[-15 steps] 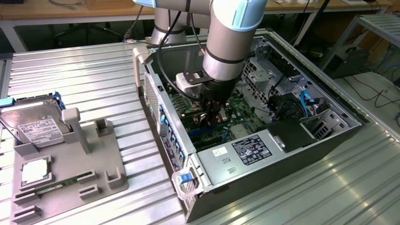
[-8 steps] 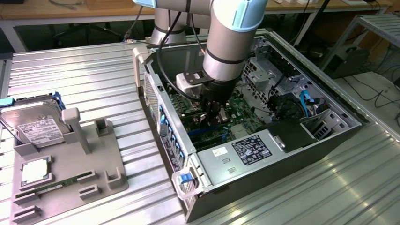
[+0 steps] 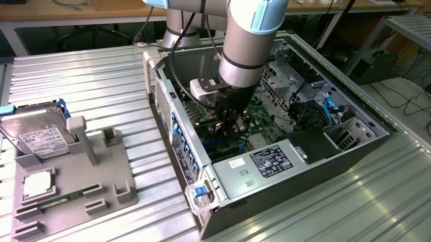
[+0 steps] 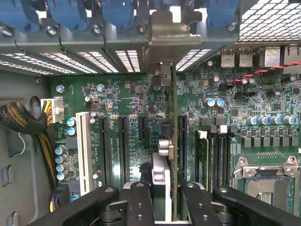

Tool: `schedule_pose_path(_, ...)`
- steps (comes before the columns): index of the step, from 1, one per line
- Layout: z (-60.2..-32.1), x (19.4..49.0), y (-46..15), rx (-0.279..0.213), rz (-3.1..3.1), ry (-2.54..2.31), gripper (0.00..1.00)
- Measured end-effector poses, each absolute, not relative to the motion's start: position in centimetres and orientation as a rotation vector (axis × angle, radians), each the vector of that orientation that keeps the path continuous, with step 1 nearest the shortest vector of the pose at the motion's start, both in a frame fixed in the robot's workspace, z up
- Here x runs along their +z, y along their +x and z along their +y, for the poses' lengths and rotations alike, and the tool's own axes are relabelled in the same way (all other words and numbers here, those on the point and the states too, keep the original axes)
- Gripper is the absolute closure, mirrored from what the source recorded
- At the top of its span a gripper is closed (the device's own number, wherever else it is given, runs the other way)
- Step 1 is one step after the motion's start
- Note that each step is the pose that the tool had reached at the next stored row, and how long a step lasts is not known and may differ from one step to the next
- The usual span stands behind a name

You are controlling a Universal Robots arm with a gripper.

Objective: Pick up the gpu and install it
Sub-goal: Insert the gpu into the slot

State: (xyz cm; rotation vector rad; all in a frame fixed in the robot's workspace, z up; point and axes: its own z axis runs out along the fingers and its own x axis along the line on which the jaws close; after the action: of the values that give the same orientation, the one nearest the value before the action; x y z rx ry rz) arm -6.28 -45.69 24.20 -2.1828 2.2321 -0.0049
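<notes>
Ribbed metal table (image 3: 101, 85): gripper (image 4: 170, 207) clamping the gpu (image 4: 174, 141) edge-on over the motherboard (image 4: 122, 94); misalignment with the slot (image 4: 180, 141) risks jamming.

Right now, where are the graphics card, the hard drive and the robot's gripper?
gpu (image 4: 174, 155): wrist view, green board edge, seen end-on between the fingers.
hard drive (image 3: 42, 135): exterior view, its white label.
gripper (image 3: 232, 122): exterior view, fingertips down inside the computer case (image 3: 222, 189).
</notes>
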Motion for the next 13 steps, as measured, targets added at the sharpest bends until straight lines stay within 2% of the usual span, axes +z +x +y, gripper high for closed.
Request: schedule_pose_path(13, -45.68, 24.10, -6.34, -0.008, 2.231, -2.181, 0.71)
